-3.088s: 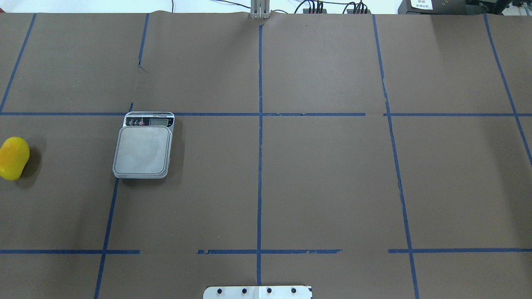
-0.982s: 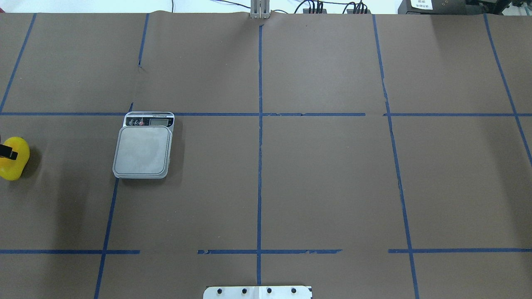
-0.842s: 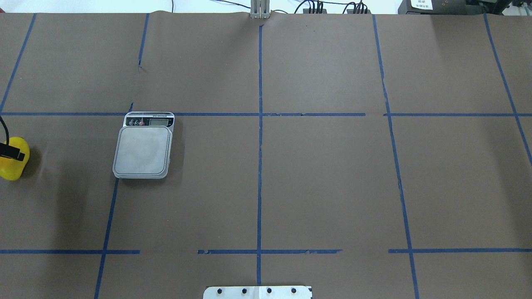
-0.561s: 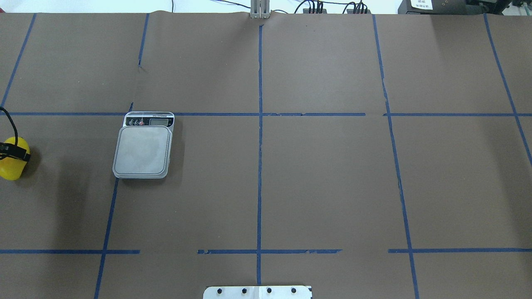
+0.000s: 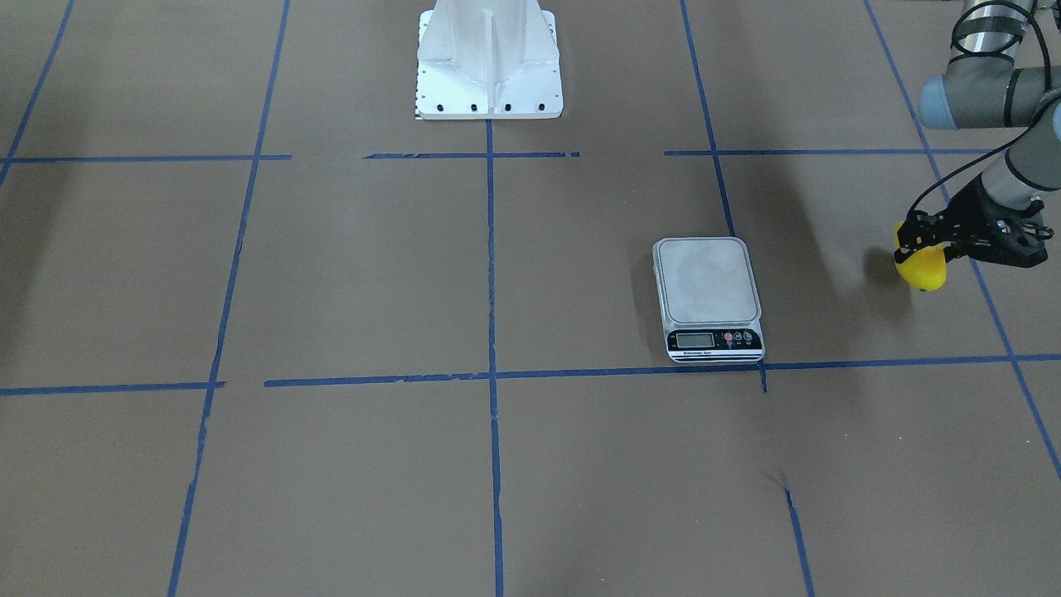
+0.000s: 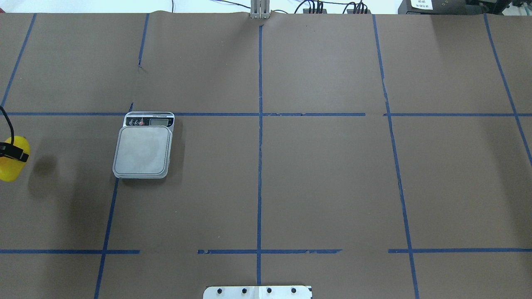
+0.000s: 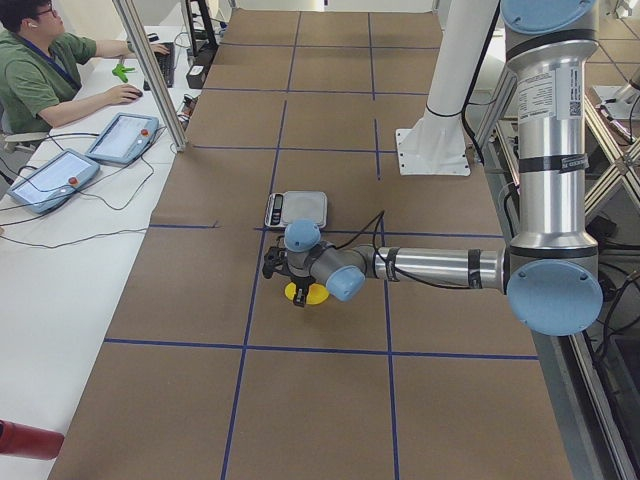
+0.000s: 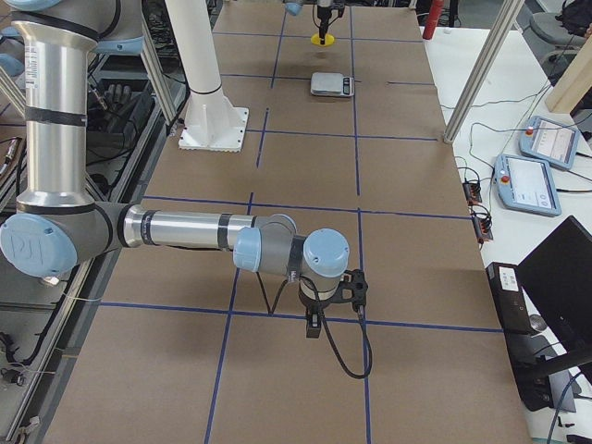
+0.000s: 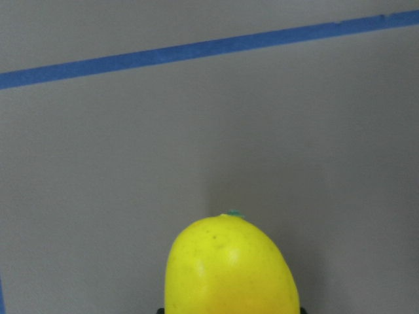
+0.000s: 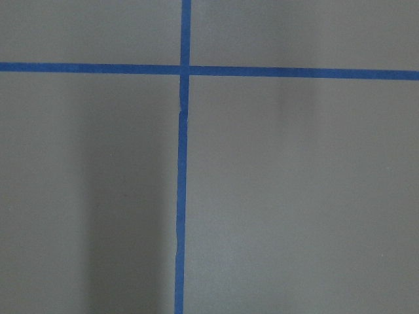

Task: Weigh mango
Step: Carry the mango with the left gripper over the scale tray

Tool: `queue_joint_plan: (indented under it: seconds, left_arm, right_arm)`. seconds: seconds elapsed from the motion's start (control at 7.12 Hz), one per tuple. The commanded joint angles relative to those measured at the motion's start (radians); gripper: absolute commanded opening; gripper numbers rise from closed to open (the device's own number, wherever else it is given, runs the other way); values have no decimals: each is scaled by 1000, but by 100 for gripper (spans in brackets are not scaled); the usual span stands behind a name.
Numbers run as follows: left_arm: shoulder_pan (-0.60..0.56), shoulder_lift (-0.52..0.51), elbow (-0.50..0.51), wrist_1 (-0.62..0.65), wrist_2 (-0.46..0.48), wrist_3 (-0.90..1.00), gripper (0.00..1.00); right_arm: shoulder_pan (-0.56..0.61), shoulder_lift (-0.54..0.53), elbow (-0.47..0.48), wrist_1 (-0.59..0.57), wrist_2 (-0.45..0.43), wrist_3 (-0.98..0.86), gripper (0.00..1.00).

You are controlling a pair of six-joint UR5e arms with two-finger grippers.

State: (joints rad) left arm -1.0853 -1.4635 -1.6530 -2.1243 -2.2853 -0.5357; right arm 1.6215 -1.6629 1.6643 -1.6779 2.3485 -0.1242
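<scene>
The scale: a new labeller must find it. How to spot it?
On the brown table crossed by blue tape, look on the robot's left half. The scale is the flat grey square with a display strip, unlike the rounded yellow mango.

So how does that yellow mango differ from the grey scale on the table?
The mango is bright yellow and rounded; the scale is grey, flat and square. The mango is gripped by the left arm's fingers and seems to hang just off the table, its shadow apart; the scale sits on it with an empty platform. Both are on the robot's left side.
</scene>
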Motion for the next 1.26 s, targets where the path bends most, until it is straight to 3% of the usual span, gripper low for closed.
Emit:
queue_joint_plan:
  seconds: [0.0,0.14,0.28,0.56,0.84,1.12]
  left_arm:
    - [-38,-87,-186,342,-23,33,0]
    - [-42,-197,-209,488,-19,19,0]
    - [-38,-296,-199,556,-20,-65,0]
    - [67,-378,-177,515,-20,-279,0]
    - [167,-443,-84,399,-7,-445,0]
    - [220,-448,-61,357,26,-490,0]
  right_arm:
    - [0,0,0,0,0,0,100]
    - [0,-1,0,1,0,0,100]
    - [0,0,0,0,0,0,100]
    - [0,-1,0,0,0,0,100]
    - [0,0,0,0,0,0,100]
    - [0,0,0,0,0,0,100]
